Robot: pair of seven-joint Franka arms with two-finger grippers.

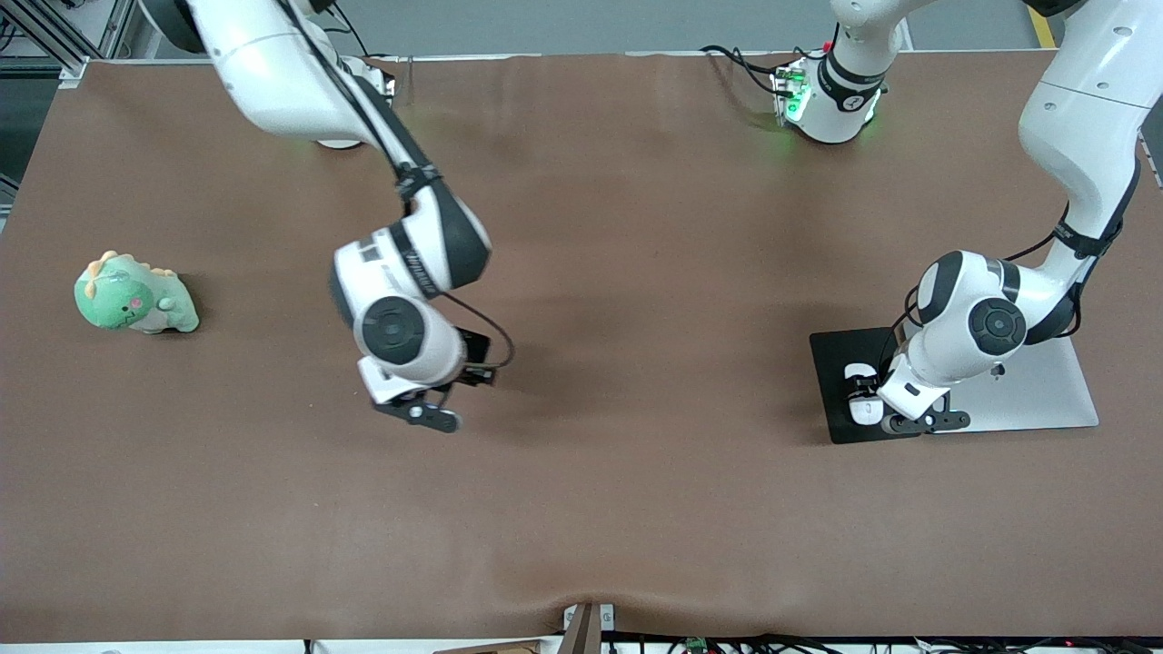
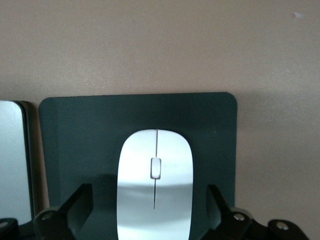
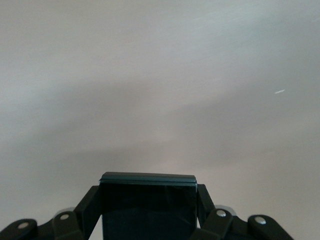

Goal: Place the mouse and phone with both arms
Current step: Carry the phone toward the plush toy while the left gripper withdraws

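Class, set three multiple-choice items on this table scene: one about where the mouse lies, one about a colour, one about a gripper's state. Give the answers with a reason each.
1. Where is the mouse?
A. on the dark pad
B. on the laptop
C. beside the toy

2. What colour is the toy?
A. red
B. green
C. blue

3. What is the right gripper doing?
A. standing open over the pad
B. shut on the toy
C. shut on the phone

Answers:
1 A: the left wrist view shows the mouse lying on the pad, with the left gripper open on either side of it.
2 B: the front view shows a green plush toy toward the right arm's end of the table.
3 C: the right wrist view shows the fingers clamped on the phone's edges, above bare table.
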